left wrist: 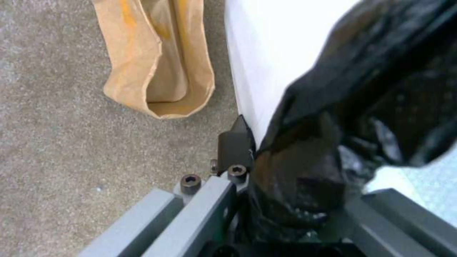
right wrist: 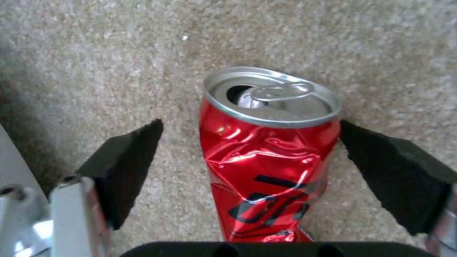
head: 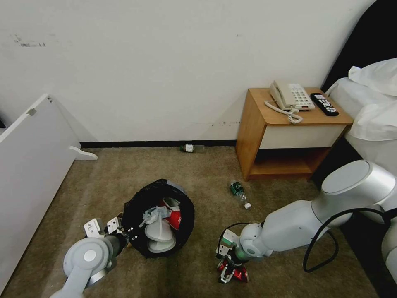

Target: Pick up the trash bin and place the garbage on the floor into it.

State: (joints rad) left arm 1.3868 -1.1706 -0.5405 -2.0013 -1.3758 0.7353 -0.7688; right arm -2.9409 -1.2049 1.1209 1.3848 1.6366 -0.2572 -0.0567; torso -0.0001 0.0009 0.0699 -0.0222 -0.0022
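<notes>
the left gripper [head: 124, 234] is clamped on the rim of the trash bin [head: 159, 219], pinching the black bag folded over it; in the left wrist view one black pad [left wrist: 235, 142] presses the white wall of the bin [left wrist: 271, 53] with the bag liner [left wrist: 362, 117] bunched between the fingers. the bin sits low over the floor [head: 198, 178], tilted toward the camera, and inside it lie white slippers [head: 159, 238], a blue face mask [head: 153, 214] and a red packet [head: 173, 215]. a brown paper bag [left wrist: 155, 60] lies on the carpet just beside the bin. the right gripper [head: 231, 273] is down at the carpet near the bin, its fingers spread wide on either side of a crushed red can [right wrist: 266, 157], one pad [right wrist: 395, 175] touching or just beside the can's rim and the other apart from it; the can lies on the carpet, not gripped. two green-labelled bottles rest farther off, one [head: 240, 193] near the nightstand [head: 285, 132], the other [head: 191, 148] against the wall
</notes>
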